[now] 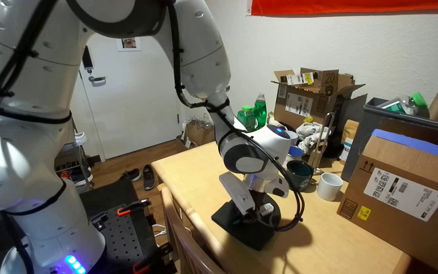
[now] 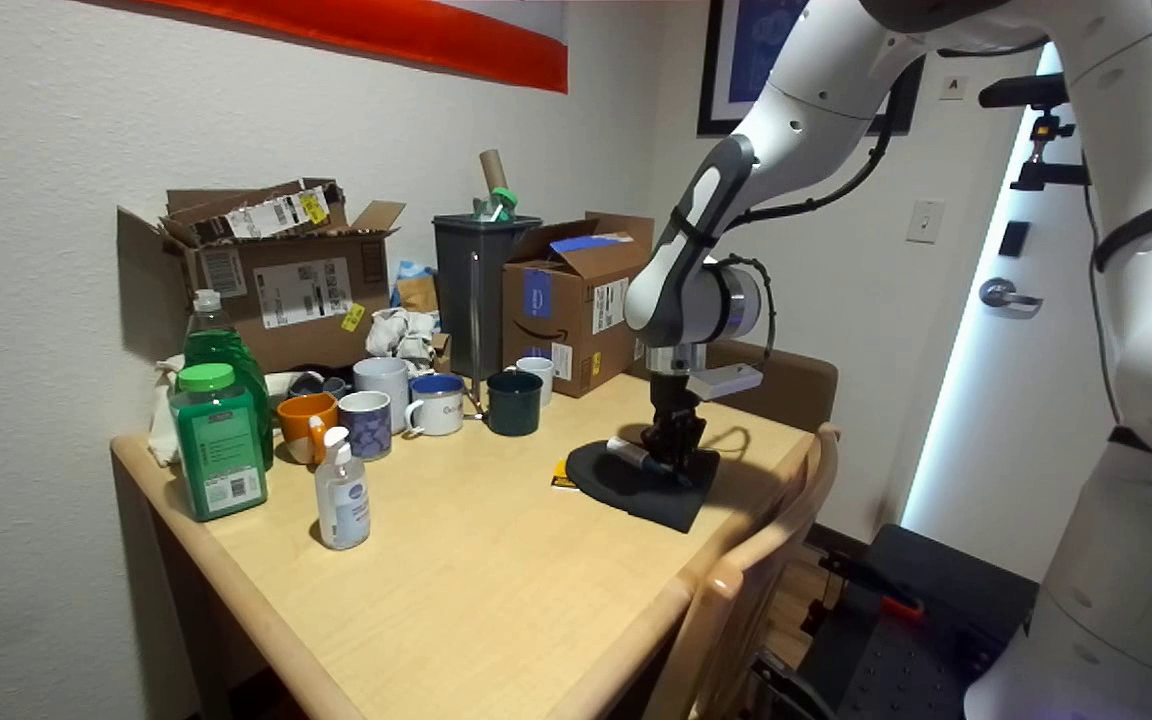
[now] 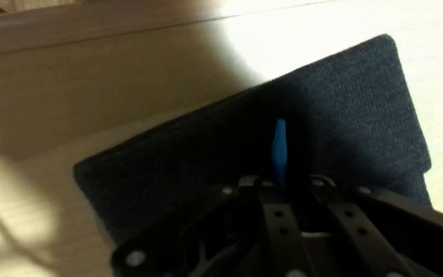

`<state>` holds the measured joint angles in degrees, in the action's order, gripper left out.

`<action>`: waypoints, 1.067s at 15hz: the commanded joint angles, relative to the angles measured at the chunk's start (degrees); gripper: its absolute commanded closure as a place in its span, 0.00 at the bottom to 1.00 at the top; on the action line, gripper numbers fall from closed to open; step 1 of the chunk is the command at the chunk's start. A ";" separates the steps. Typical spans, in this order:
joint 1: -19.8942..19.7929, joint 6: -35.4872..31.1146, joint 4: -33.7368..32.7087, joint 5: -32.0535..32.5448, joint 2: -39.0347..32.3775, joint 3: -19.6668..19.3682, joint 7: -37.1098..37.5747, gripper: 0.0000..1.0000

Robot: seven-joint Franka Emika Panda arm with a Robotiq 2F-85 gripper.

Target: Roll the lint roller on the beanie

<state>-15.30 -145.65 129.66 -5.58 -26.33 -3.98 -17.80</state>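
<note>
Black soft fabric made up the flattish, round-ended beanie (image 2: 636, 492), which lay on the pale wooden table (image 2: 466, 570), while above it the dark two-fingered gripper (image 3: 291, 186) pinched the slim blue-handled lint roller (image 3: 280, 152), whose whitish cylindrical end was over the beanie's rounded part, contact between them unclear.

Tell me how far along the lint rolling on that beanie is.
Done: the beanie lies spread on the table, with the lint roller over it.
In hand: the pincer appears closed on the blue handle.
Left: probably the rolling strokes, or more of them; I cannot tell whether the pale head presses the fabric or how much is rolled.
</note>
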 commanded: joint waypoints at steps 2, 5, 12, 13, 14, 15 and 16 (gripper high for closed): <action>1.09 1.89 0.51 0.94 -0.74 0.94 0.08 0.97; 2.20 3.11 0.76 1.08 -0.22 1.32 1.01 0.97; 6.51 9.55 -0.04 0.19 2.17 2.31 5.92 0.97; 7.07 10.67 -0.33 -0.26 2.53 2.74 6.92 0.97; 7.54 11.76 -0.72 -0.63 2.69 3.22 7.78 0.97; 8.26 12.71 -1.24 -0.89 2.83 3.64 8.91 0.97; 8.83 13.56 -1.81 -1.12 2.76 4.06 9.72 0.97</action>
<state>-7.96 -135.89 128.68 -5.68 -25.01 -0.99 -10.76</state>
